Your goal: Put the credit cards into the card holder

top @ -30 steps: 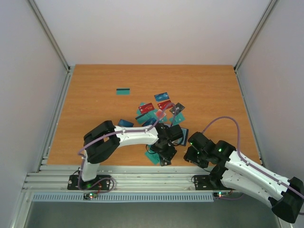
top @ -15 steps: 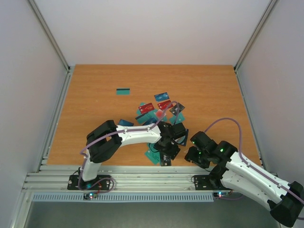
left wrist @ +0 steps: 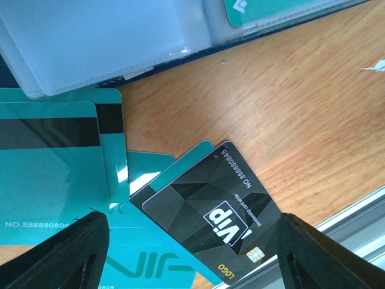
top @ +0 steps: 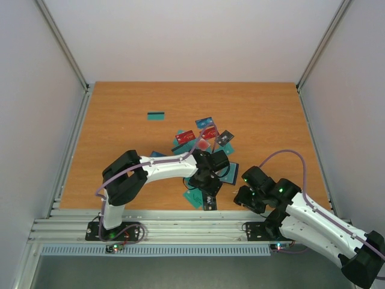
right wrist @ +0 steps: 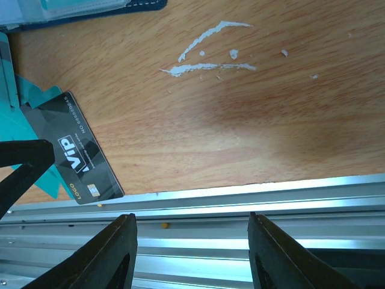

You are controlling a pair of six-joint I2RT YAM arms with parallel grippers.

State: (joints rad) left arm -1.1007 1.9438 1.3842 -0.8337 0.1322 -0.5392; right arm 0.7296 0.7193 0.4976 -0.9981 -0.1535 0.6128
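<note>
The card holder (left wrist: 108, 42) lies open on the table, its clear sleeves up; one sleeve holds a teal card (left wrist: 264, 9). It shows as a dark case (top: 229, 174) in the top view. My left gripper (left wrist: 189, 223) hovers open just above a black VIP credit card (left wrist: 210, 214), which overlaps teal credit cards (left wrist: 48, 174). Nothing is between its fingers. My right gripper (right wrist: 189, 253) is open and empty over the metal rail, right of the black card (right wrist: 78, 156).
More cards lie scattered farther back: a striped teal one (top: 156, 115), a blue one (top: 204, 122), red ones (top: 185, 136) and a dark grey one (top: 224, 138). The aluminium rail (right wrist: 240, 198) runs along the table's near edge. White scuffs (right wrist: 210, 54) mark the wood.
The left arm's elbow has shifted left and its wrist has turned slightly over the near cards. The right arm has stayed put. Both grippers keep the same opening.
</note>
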